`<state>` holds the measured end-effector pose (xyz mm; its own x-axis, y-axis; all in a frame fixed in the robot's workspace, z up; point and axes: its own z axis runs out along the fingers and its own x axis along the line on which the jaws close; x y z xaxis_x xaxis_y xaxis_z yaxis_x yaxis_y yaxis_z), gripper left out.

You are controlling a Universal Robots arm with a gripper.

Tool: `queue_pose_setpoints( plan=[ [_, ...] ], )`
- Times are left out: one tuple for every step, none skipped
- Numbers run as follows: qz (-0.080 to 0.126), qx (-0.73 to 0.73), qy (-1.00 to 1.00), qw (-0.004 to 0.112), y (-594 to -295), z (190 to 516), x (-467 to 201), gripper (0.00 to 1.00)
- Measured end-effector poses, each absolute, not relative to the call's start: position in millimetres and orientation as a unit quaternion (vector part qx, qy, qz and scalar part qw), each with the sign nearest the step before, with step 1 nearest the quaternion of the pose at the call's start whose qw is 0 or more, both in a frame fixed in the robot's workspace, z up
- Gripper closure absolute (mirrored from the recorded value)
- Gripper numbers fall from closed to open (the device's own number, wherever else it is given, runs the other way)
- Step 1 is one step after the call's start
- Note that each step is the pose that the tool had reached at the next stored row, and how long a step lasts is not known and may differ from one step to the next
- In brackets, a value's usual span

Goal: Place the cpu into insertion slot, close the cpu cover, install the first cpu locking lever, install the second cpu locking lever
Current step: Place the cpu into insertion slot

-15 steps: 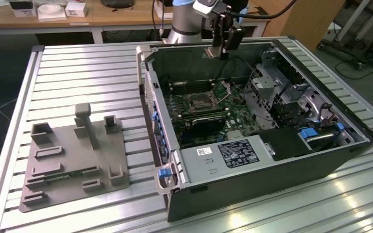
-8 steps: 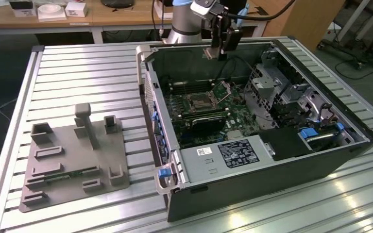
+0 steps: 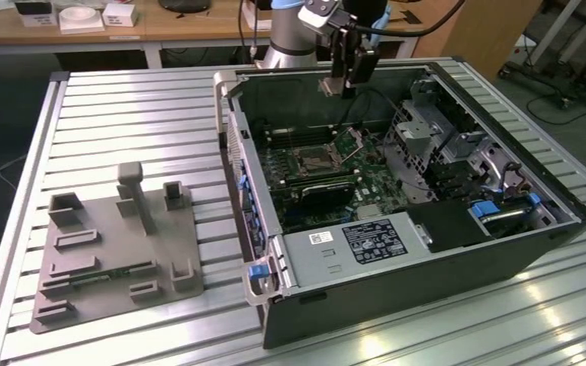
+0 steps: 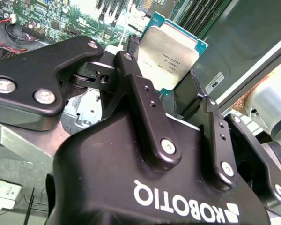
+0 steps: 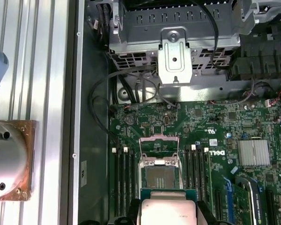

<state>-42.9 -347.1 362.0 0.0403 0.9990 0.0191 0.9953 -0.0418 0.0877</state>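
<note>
My gripper (image 3: 342,84) hangs above the back of the open computer case, shut on the cpu (image 3: 329,85). In the second wrist view the two black fingers (image 4: 131,51) pinch the edges of the silvery cpu (image 4: 171,54), whose green border shows. The insertion slot (image 3: 307,162) lies open on the green board, below and in front of the gripper. In the first wrist view the dark slot (image 5: 160,177) sits just beyond the held cpu (image 5: 168,209). The cpu cover (image 5: 159,146) is swung up off the slot; it stands tilted beside the slot (image 3: 351,142) in the exterior view.
Black memory slots (image 5: 124,176) flank the socket on both sides. A metal drive cage (image 5: 173,33) rises to the right of it, with loose black cables (image 5: 100,108) nearby. A grey labelled box (image 3: 375,240) fills the case front. A grey fixture plate (image 3: 110,252) lies on the slatted table.
</note>
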Motion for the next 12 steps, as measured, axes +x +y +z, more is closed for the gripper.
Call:
queue_pose_setpoints(
  plan=[
    [0.037,0.721,0.691,0.025,-347.1,361.1,-42.9,0.46],
    [0.037,0.721,0.691,0.025,-347.1,360.3,-42.8,0.46],
    [0.037,0.721,0.691,0.025,-347.1,359.8,-42.8,0.46],
    [0.037,0.722,0.691,0.025,-347.1,359.6,-42.8,0.46],
    [0.037,0.722,0.691,0.025,-347.1,359.5,-42.8,0.46],
    [0.037,0.722,0.691,0.025,-347.1,357.8,-42.8,0.46],
    [0.037,0.722,0.691,0.025,-347.1,357.0,-42.8,0.46],
    [0.037,0.722,0.691,0.025,-347.1,356.8,-42.8,0.46],
    [0.037,0.722,0.691,0.025,-347.1,356.7,-42.8,0.46],
    [0.037,0.722,0.691,0.025,-347.1,356.5,-42.8,0.46],
    [0.037,0.722,0.691,0.025,-347.1,356.2,-42.8,0.46],
    [0.037,0.722,0.691,0.025,-347.1,355.9,-42.8,0.46]
  ],
)
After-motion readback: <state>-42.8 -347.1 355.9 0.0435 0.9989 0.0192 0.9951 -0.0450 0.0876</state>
